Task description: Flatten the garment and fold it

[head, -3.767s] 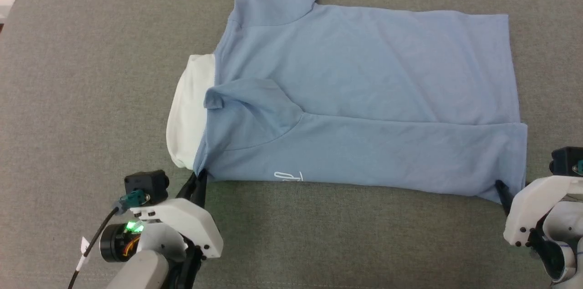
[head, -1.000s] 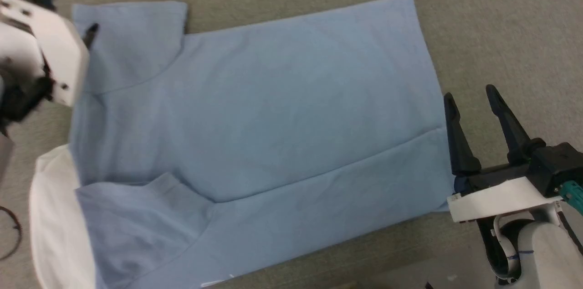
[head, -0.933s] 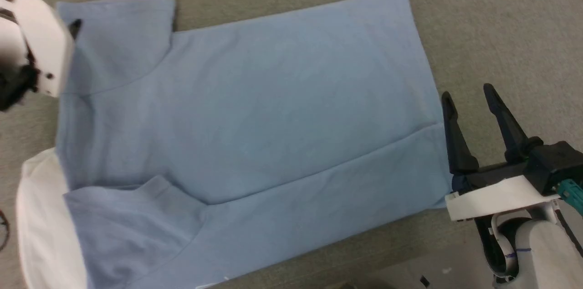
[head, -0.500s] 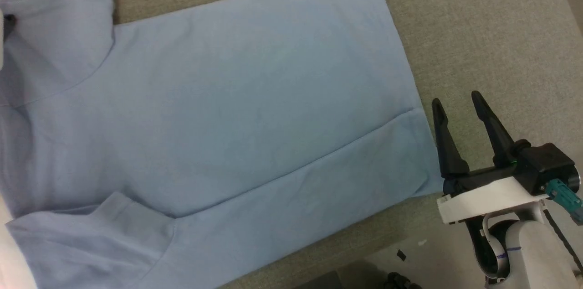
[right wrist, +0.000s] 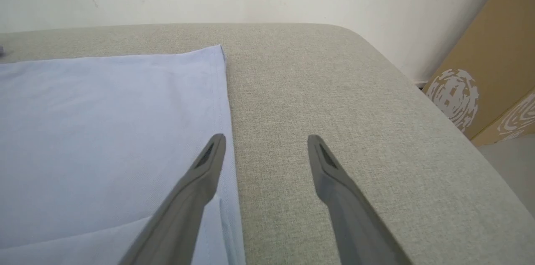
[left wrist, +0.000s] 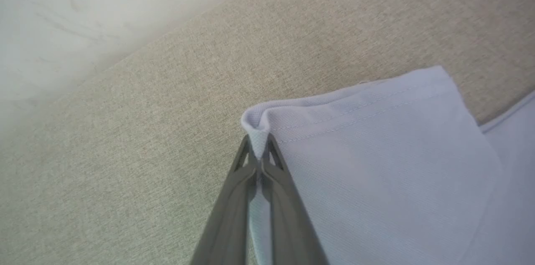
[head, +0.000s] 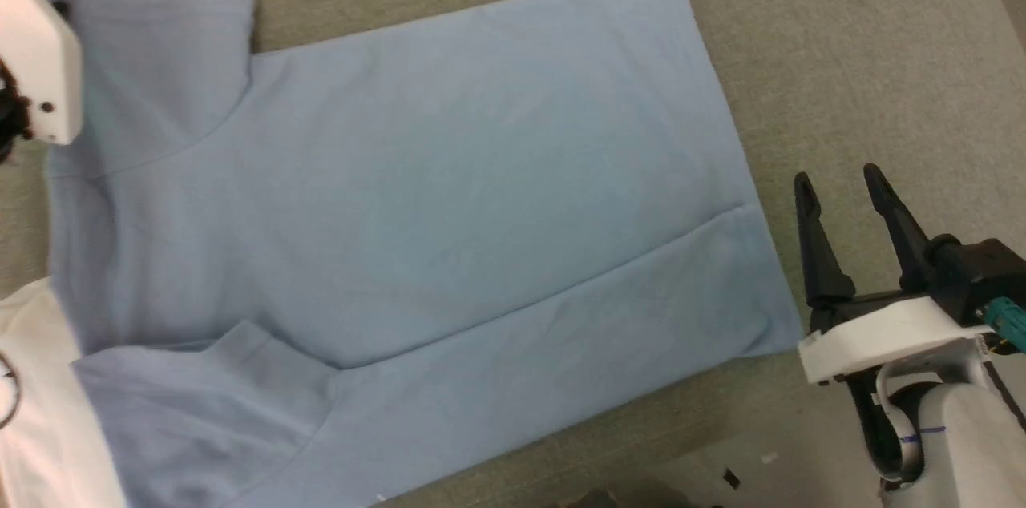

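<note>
The left gripper (left wrist: 259, 148) is pinched tight on the corner of a sleeve (left wrist: 376, 131), bunching the cloth between its tips. The right gripper (head: 839, 181) stands wide with nothing in it, just beside the hem (head: 745, 195) at the frame's right. The shirt (head: 417, 211) lies flat on the grey cushion (head: 842, 27). Its long axis runs from lower left to upper right, collar (head: 40, 396) toward the lower left. The frame edge cuts off the collar and the near sleeve. In the head view the left fingers are mostly hidden behind the gripper's white body.
</note>
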Tool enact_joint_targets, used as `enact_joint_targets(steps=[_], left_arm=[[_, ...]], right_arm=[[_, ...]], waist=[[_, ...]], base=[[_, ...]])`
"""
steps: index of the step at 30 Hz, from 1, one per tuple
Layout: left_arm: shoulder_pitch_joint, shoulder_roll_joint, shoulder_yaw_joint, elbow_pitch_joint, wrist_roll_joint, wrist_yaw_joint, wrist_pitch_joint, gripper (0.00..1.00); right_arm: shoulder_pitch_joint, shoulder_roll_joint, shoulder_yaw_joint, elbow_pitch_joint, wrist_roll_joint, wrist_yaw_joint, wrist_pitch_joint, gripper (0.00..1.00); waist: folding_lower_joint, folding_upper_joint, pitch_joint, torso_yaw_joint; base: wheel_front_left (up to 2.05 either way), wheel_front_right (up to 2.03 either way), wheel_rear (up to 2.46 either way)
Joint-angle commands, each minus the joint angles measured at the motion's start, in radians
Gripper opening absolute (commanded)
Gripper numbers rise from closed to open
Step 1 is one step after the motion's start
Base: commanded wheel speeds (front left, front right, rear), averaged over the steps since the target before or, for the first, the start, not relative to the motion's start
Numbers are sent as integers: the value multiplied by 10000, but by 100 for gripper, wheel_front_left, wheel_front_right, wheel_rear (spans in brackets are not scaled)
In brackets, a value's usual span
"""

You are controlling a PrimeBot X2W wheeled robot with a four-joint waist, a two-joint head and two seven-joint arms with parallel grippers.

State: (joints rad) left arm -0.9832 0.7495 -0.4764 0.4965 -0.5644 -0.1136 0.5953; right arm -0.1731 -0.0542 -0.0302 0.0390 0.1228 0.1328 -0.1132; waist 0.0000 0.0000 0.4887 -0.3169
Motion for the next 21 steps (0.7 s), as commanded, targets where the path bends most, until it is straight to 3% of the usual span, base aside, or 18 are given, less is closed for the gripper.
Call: enact_joint_targets(steps=[1, 5, 10, 16, 21], left_arm=[[87, -165, -55, -17, 113, -12, -357, 0], [228, -479, -317, -261, 219, -62, -1151, 0], [555, -674, -662, -998, 58, -125, -1825, 0], [877, -698, -1052, -2418, 102, -130, -2388, 0], [1311, -868, -1256, -3724, 263, 122, -2671, 0]], right_arm=[[5, -53, -52, -127, -60, -21, 192, 100], [35, -694, -48, -391, 109, -21, 1187, 100], [-481, -1977, 386, -831, 824, -21, 3153, 100], [-2098, -3881, 1205, -869, 2014, -21, 5506, 100], [-3691, -5105, 2099, -3, 2642, -21, 7053, 100]], waist=[[0, 0, -590, 626], [0, 0, -960, 1149], [0, 0, -1038, 1757], [0, 0, -541, 2508], [0, 0, -17, 3245]], base=[[0, 0, 0], [0, 0, 0], [0, 0, 0], [0, 0, 0], [0, 0, 0]])
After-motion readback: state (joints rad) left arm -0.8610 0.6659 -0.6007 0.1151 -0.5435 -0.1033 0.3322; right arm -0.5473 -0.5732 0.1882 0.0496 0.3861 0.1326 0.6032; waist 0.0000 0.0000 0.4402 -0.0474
